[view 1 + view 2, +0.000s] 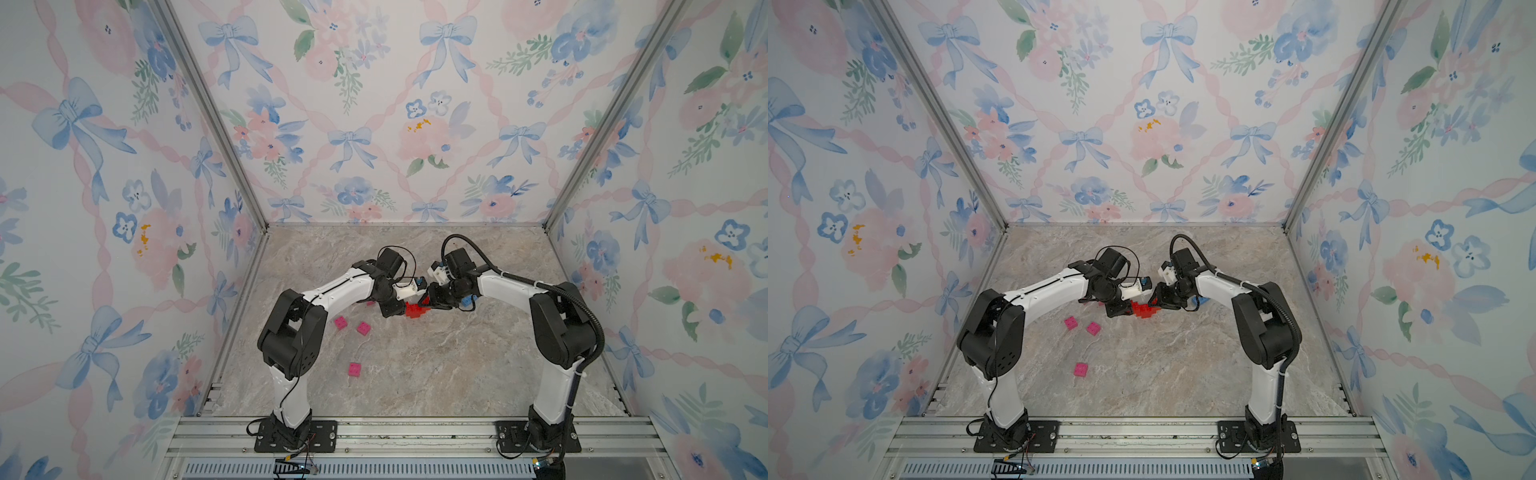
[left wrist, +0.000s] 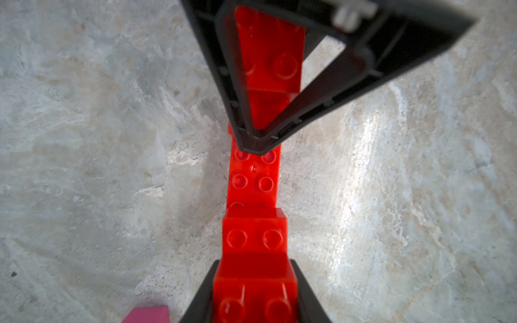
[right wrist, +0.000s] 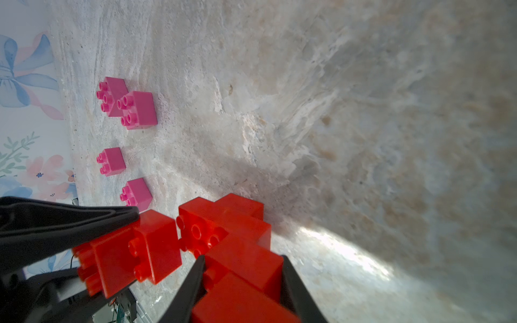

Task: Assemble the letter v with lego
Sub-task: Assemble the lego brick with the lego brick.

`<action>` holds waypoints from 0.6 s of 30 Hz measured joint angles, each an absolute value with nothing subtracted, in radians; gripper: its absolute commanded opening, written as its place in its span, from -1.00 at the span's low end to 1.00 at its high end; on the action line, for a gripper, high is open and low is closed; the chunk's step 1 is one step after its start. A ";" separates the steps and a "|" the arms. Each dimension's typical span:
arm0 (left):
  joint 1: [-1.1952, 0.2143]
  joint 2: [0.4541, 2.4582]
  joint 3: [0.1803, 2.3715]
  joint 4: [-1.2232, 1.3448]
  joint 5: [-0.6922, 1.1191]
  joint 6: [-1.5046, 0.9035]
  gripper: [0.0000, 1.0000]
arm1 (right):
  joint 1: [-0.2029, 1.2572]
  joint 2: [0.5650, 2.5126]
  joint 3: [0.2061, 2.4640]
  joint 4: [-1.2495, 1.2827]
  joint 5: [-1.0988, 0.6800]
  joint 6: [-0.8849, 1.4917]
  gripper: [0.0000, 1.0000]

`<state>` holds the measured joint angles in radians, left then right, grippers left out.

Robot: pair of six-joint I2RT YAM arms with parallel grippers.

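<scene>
Gripping opposite ends of a stepped run of red lego bricks (image 1: 415, 311), the two arms meet over the middle of the marble table (image 1: 436, 374). Both top views give only a red cluster between black fingers, with the detail lost. Left wrist view: left gripper (image 2: 254, 265) pinched on the nearest red brick, one finger against each side face. From there the run steps down to a low middle brick, then climbs again behind the right gripper's hollow black finger. Right wrist view: right gripper (image 3: 242, 260) clamped on a red brick at its own end. A thin dark seam shows between the pair held by the left gripper and the rest; joined or only butted, cannot tell. Pink bricks (image 3: 138, 110): four loose on the table, studs up, on the left arm's side. All four are plain in the right wrist view, three are plain in both top views with the fourth mostly hidden by the left arm, and one corner shows in the left wrist view. Blue brick (image 1: 468, 300): seen in the top views alone, on the table under the right forearm, near the red run.
</scene>
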<state>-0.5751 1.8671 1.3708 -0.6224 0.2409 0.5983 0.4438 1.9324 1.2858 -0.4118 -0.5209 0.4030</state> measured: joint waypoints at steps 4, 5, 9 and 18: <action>-0.572 1.867 1.371 -0.622 0.243 0.598 -1.00 | 0.444 1.932 1.286 -0.412 -0.521 0.403 -0.39; -0.572 1.867 1.371 -0.622 0.244 0.598 -1.00 | 0.444 1.932 1.286 -0.411 -0.521 0.403 -0.39; -0.575 1.869 1.374 -0.623 0.244 0.598 -1.00 | 0.444 1.932 1.286 -0.412 -0.521 0.403 -0.39; -0.592 1.884 1.382 -0.620 0.194 0.598 -1.00 | 0.444 1.932 1.286 -0.411 -0.521 0.403 -0.39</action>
<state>-0.5922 1.8843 1.3819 -0.6197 0.1940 0.5980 0.4438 1.9324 1.2858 -0.4114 -0.5213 0.4030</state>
